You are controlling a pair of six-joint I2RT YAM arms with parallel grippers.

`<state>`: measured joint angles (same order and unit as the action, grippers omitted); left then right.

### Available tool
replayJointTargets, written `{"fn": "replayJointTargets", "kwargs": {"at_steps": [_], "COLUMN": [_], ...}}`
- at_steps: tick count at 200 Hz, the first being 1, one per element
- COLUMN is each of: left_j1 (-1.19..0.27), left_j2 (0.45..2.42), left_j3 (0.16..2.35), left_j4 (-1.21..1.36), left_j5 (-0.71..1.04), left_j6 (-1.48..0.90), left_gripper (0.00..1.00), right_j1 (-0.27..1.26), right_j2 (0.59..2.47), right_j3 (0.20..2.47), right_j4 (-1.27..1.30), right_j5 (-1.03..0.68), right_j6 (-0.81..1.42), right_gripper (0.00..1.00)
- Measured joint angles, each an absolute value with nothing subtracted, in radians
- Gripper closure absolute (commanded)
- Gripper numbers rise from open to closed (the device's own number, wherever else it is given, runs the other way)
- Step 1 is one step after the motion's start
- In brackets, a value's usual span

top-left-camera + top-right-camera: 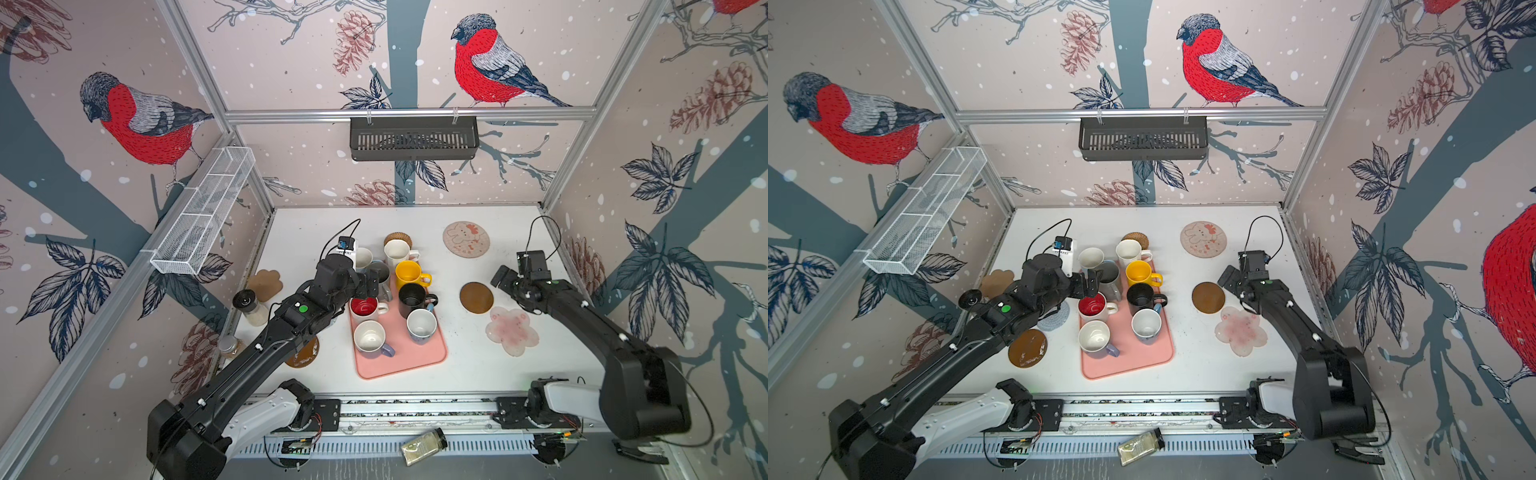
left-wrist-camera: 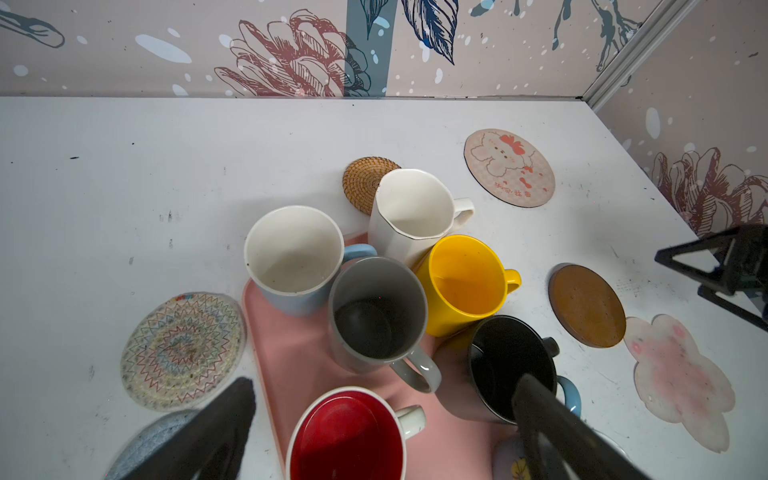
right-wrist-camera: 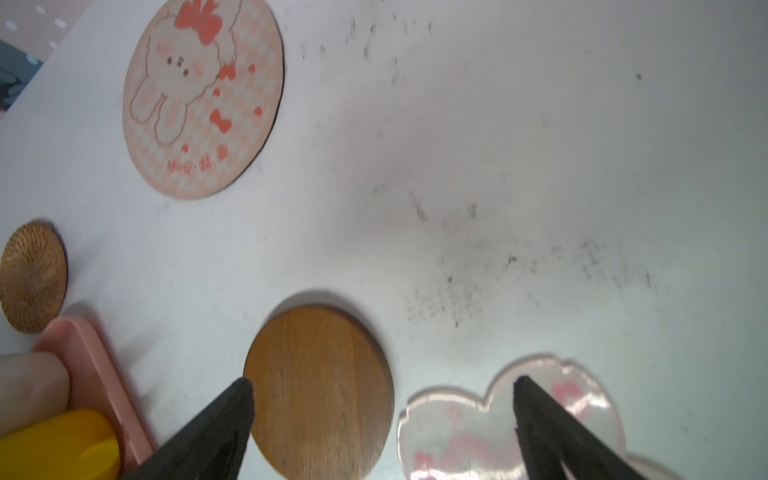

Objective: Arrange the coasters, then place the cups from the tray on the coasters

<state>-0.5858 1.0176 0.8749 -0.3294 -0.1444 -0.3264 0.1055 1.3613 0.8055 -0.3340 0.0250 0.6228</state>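
Here, glossy mugs [image 2: 378, 316] on matte pink tray [image 2: 291, 361], woven rattan round [image 2: 363, 183] — left gripper [image 2: 384, 384], right gripper [image 3: 382, 384] wide (empty).

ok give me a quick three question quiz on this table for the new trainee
1. True or false: the yellow cup stands on a coaster.
2. The right gripper is: A) open and empty; B) shut on a coaster; C) shut on a cup.
3. How many cups show in both top views?
Key: 1 false, it stands on the pink tray; 2 A; 3 eight.
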Motion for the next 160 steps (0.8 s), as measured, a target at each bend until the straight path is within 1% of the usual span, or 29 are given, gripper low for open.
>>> {"fn": "replayJointTargets", "kwargs": {"at_steps": [8, 31, 45, 65, 84, 108, 136, 160], "left_j1": [-0.586, -0.586, -0.586, -0.586, -0.585, -0.585, -0.585, -0.585], "left_j2": [1.024, 1.024, 1.020, 1.011, 1.005, 1.007, 1.012, 1.009], "left_j3": [0.878, 0.881, 0.886, 0.894, 0.896, 0.889, 0.883, 0.873], "left_j4": [-0.334, -0.345, -0.350, -0.351, -0.351, -0.348, -0.348, -0.349], "left_j5": [-0.131, -0.108, -0.107, -0.109, -0.119, -0.136, -0.141, -0.155], "left_j6": [-0.322, -0.313, -0.306, -0.293, -0.287, -0.280, -0.272, -0.263], "left_gripper": [0.03, 0.03, 0.03, 0.03, 0.03, 0.03, 0.03, 0.03], "right_j1": [0.082, 0.056, 0.044, 0.032, 0.031, 0.040, 0.083, 0.151], "right_j2": [1.431, 1.674, 1.816, 1.963, 2.043, 2.131, 2.258, 2.345], "right_j3": [0.862, 1.042, 1.151, 1.276, 1.388, 1.519, 1.715, 1.869], "right_j4": [-0.331, -0.280, -0.273, -0.273, -0.271, -0.297, -0.353, -0.417], "right_j5": [-0.007, -0.080, -0.123, -0.156, -0.168, -0.165, -0.121, -0.024], "right_j6": [0.607, 0.573, 0.553, 0.546, 0.537, 0.522, 0.486, 0.429], "right_gripper": [0.06, 0.17, 0.20, 0.21, 0.21, 0.17, 0.19, 0.17]}}
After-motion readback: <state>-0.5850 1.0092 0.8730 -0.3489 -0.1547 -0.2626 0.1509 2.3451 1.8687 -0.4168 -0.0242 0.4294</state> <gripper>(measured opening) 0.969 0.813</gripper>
